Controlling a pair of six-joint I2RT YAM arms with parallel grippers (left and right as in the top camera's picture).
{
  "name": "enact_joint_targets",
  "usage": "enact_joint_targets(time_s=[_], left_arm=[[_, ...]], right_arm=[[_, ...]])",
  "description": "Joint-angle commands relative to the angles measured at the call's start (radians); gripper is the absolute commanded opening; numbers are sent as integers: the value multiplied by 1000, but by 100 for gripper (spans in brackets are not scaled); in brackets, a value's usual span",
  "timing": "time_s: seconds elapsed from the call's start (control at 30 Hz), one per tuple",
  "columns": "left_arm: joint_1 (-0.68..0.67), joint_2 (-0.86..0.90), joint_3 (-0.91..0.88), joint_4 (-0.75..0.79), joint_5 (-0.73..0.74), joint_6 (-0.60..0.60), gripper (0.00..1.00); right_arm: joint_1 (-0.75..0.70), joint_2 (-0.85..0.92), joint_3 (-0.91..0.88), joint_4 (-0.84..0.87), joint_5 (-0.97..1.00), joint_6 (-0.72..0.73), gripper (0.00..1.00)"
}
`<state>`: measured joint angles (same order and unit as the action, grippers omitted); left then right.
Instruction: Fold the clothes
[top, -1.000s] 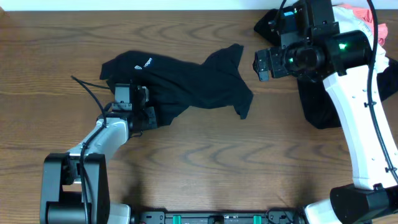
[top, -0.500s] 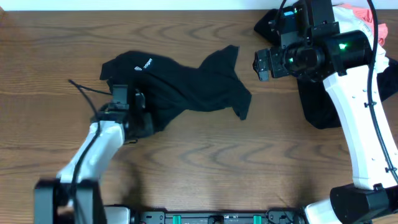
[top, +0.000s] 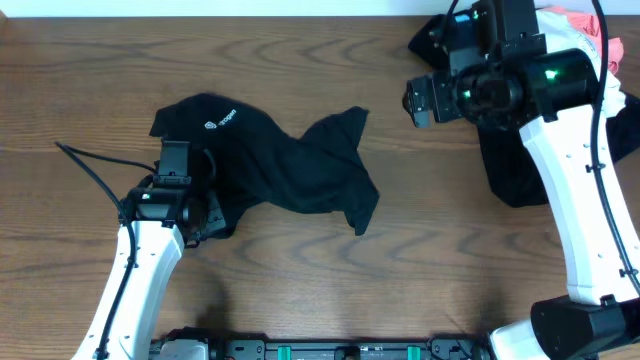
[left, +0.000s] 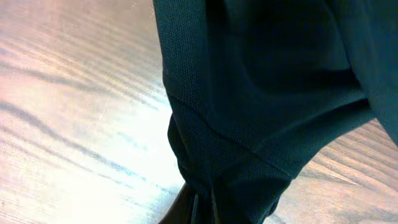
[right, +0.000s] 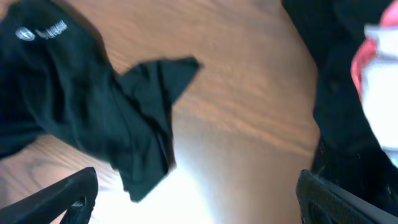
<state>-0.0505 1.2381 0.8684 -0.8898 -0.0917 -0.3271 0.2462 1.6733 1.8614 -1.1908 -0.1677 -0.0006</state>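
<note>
Below, the wooden table (top: 300, 290) has brown grain, and strong light glares on it in both wrist views. Of the room only a pale strip of wall (top: 200, 8) shows behind the far edge.

One black shirt (top: 290, 165) lies crumpled on the left half of the table. Its long axis goes across the table from left to right and comes a little nearer at the right end. The end with the white logo (top: 208, 125) points far-left. On the right, one corner points to the far side and another to the near edge.

The left gripper (left: 200, 205) is closed, with a bunched fold of this shirt pinched at its near-left edge. The right gripper (right: 198, 186) hangs with its jaws spread wide and nothing between them, beside a pile of clothes (top: 505, 175) at the far right.
</note>
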Motion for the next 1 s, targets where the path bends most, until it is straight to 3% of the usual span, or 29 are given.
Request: enact_joint_targets(time_s=[0.0,0.23,0.4,0.6,0.97], left_arm=[[0,5,6,-16,-33,-84,6],[-1,6,6,-19,-33,-98,6],[-1,6,6,-19,-32,-98,6],[-1,6,6,-23,-32,-98,6],[-1,6,6,-34,-25,-98,6]], right_arm=[[31,10,-28,52,-126,-92,99],[149,152,-49,338,-269,-219,98],[206,347,-46,639,-419,-216,99],[250,592,46,906,-516,-108,96],[377,929,389,796,-504,-83,89]])
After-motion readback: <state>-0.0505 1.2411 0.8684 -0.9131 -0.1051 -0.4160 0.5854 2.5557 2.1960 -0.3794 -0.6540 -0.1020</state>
